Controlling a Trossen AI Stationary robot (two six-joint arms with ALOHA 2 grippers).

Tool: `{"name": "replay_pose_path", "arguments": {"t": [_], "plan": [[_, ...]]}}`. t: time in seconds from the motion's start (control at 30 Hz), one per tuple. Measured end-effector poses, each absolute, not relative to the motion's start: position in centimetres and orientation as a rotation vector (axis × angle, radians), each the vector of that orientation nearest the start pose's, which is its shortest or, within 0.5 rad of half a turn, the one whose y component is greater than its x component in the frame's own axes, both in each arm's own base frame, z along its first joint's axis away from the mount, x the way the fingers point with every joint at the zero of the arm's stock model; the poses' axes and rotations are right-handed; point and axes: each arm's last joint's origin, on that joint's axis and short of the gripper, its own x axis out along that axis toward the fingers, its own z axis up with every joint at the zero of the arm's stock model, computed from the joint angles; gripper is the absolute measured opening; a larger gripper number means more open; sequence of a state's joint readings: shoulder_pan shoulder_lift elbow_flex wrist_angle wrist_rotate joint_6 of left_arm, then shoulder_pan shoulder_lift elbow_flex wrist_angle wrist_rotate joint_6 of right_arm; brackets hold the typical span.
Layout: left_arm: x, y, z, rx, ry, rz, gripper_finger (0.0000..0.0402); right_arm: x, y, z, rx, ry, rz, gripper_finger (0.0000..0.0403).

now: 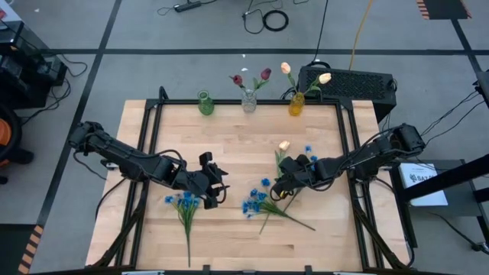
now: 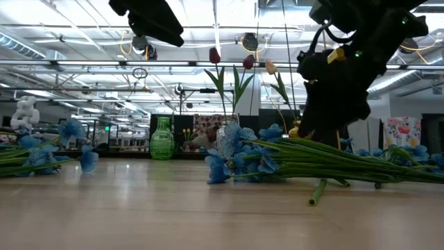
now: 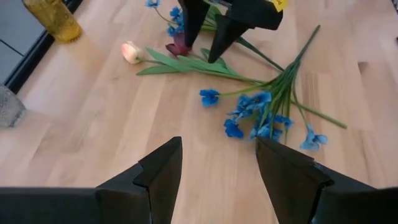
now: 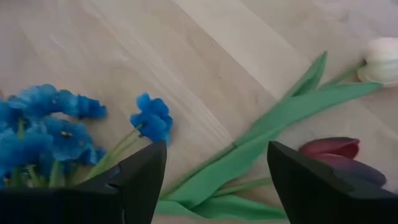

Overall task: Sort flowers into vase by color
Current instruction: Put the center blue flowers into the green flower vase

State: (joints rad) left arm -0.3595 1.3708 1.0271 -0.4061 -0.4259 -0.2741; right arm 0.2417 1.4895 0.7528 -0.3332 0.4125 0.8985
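A dark red tulip (image 4: 333,152) and a cream tulip (image 4: 382,59) lie on the table with their green leaves (image 4: 273,124), right of centre. A blue bunch (image 1: 256,200) lies beside them, and another blue bunch (image 1: 183,202) lies to the left. My right gripper (image 1: 281,186) hangs low over the tulips, open, with its fingers (image 3: 214,50) on either side of the tulip stems and leaves (image 3: 186,62). My left gripper (image 1: 216,189) hovers open above bare wood between the two blue bunches. The clear vase (image 1: 248,101) holds red tulips and the yellow vase (image 1: 296,103) holds cream tulips.
A green vase (image 1: 205,103) stands with the other two along the far edge. A few more blue blossoms (image 1: 309,149) lie right of the cream tulip. A black box (image 1: 348,82) sits beyond the far right corner. The table's near middle is bare wood (image 1: 229,244).
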Motion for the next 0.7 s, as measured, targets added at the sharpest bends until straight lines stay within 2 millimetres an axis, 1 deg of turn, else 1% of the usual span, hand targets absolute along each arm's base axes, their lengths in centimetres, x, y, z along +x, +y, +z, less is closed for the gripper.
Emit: {"name": "replay_pose_path", "arguments": {"t": [0.13,0.17,0.27,0.37,0.57,0.7], "plan": [[27.3,-9.0,27.2,0.023,0.673,0.158,0.0212,25.8,5.2,16.2,0.46,0.881,-0.582,0.0271],[27.3,-9.0,27.2,0.022,0.672,0.158,0.0212,25.8,5.3,16.2,0.455,0.902,-0.56,0.0271],[27.3,-9.0,27.2,0.023,0.671,0.159,0.0212,25.8,5.6,16.2,0.399,0.978,-0.414,0.0271],[27.3,-8.9,27.2,0.029,0.667,0.173,0.0212,25.7,6.6,16.2,0.344,1.033,-0.247,0.0271],[27.3,-8.8,27.3,0.047,0.651,0.223,0.0212,26.0,8.2,16.5,0.277,0.983,-0.109,0.027],[27.3,-8.8,27.3,0.047,0.65,0.227,0.0212,26.1,9.5,16.8,0.32,0.957,-0.018,0.0259]]}}
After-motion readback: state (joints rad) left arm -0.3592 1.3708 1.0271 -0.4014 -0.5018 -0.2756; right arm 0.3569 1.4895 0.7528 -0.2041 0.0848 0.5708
